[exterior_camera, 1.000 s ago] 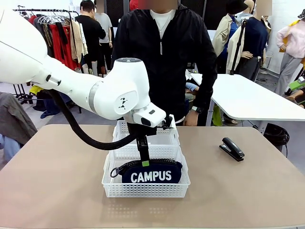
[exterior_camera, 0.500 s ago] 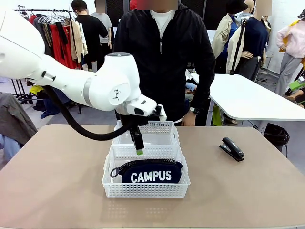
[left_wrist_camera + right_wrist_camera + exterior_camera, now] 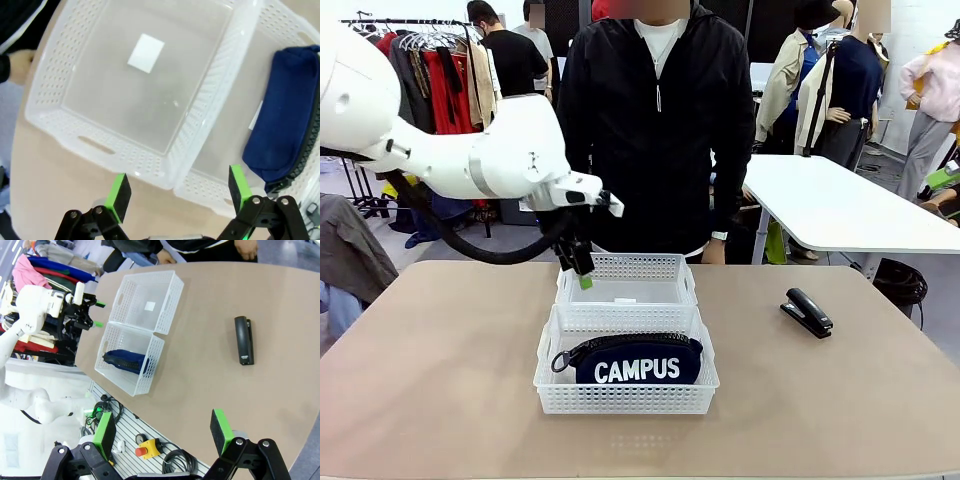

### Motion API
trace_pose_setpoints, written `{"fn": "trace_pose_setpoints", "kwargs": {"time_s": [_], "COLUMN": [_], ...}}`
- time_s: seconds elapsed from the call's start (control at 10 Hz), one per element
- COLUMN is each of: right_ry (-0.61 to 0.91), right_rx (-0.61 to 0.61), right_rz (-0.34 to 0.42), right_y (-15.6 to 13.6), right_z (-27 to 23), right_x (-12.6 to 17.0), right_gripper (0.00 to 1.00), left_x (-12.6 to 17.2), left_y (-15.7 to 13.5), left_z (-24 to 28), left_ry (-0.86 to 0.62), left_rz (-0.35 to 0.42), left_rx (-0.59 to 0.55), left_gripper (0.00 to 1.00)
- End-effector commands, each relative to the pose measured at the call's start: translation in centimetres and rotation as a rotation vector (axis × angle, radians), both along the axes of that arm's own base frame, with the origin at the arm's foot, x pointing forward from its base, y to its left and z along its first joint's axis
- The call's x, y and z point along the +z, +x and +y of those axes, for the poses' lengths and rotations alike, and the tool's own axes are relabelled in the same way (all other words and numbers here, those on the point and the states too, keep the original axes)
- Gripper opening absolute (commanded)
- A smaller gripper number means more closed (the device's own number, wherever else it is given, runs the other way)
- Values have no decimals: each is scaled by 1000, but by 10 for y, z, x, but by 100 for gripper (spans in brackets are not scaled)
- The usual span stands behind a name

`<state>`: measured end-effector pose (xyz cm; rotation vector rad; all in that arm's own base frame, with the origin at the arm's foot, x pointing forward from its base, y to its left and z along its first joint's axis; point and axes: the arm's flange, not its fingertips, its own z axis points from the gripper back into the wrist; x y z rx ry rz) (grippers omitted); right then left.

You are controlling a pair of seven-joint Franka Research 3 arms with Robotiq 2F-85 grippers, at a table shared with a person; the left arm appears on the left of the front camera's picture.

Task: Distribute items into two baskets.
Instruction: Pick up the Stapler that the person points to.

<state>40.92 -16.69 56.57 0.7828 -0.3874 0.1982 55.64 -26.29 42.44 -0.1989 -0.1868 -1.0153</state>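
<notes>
The navy "CAMPUS" pouch [image 3: 636, 360] lies inside the near white basket [image 3: 620, 398]. Just behind it stands the far basket [image 3: 660, 266], holding just its small label. My left gripper [image 3: 582, 272] hovers open over the far basket's left rim, nothing between its green pads. The left wrist view looks down on the far basket [image 3: 60, 85], the near basket [image 3: 210, 192] and the pouch [image 3: 287, 130], with the left gripper [image 3: 177, 187] open. The black stapler [image 3: 807, 312] lies on the table to the right. High over the table, my right gripper [image 3: 162, 432] is open well to the right of the stapler [image 3: 244, 340].
A person in a black jacket [image 3: 660, 110] stands at the far edge, right behind the baskets, one hand [image 3: 720, 252] near the table. Bare tan tabletop [image 3: 440, 360] spreads left and right of the baskets. A white table [image 3: 840, 205] stands behind on the right.
My left gripper has risen out of the near basket and drawn back to the left, away from the pouch, which stays in the basket. The stapler has not moved.
</notes>
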Motion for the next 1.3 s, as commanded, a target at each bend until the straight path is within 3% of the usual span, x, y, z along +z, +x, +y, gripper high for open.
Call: {"fn": "trace_pose_setpoints", "kwargs": {"time_s": [0.0, 0.1, 0.3, 0.5, 0.6, 0.9, 1.2], "right_ry": [-3, -3, -3, -3, -3, -3, -3], "right_rx": [0, 0, 0, 0, 0, 0, 0], "right_rz": [-5, -5, -5, -5, -5, -5, -5], "right_y": [1, 1, 1, 1, 1, 1, 1], "right_z": [1, 1, 1, 1, 1, 1, 1], "right_x": [3, 3, 3, 3, 3, 3, 3], "right_gripper": [100, 100, 100, 100, 100, 100, 100], "left_x": [24, 39, 45, 51, 55, 77, 71], "left_y": [10, 9, 11, 11, 7, -22, -34], "left_z": [49, 89, 149, 205, 228, 290, 333], "left_ry": [-194, -303, -319, -433, -491, -713, -781], "left_rz": [92, 149, 156, 228, 244, 187, 195], "left_rx": [74, 109, 274, 361, 383, 366, 344], "left_gripper": [100, 100, 100, 100, 100, 100, 100]}}
